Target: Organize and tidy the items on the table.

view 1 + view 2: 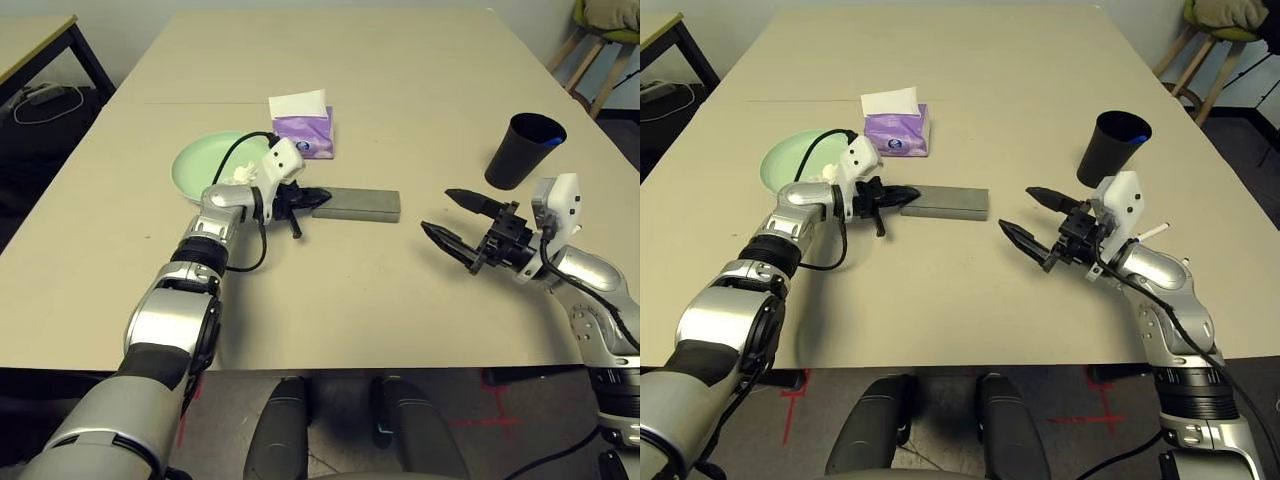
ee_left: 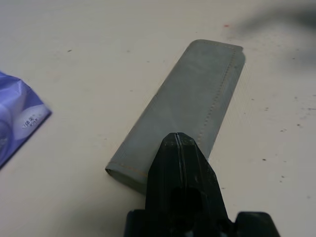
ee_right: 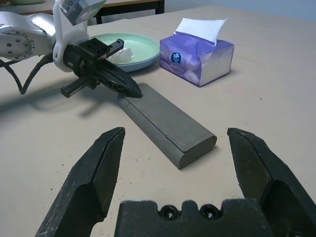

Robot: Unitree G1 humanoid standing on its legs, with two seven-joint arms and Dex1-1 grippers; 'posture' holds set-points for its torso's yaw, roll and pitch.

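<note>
L gripper [image 3: 131, 89], jaws shut & empty, tip nudging grey glasses case [image 1: 357, 204] mid-frame; R gripper [image 1: 462, 223] idling wide open, empty. Tidying barely underway (cup [image 1: 523, 150], tissue box [image 1: 303, 125] unsorted).

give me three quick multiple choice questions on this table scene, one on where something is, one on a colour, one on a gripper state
1. Where does the grey glasses case lie?
A. inside the black cup
B. flat on the table, in front of the purple tissue box
C. on the green plate

2. What colour is the plate?
A. mint green
B. red
C. yellow

3. How do the right gripper's fingers stand?
A. shut on the case
B. shut on nothing
C. wide apart, holding nothing

Answers:
1 B: the case lies flat on the table, nearer the robot than the tissue box.
2 A: its rim is pale green.
3 C: the right wrist view shows a clear gap between them.
</note>
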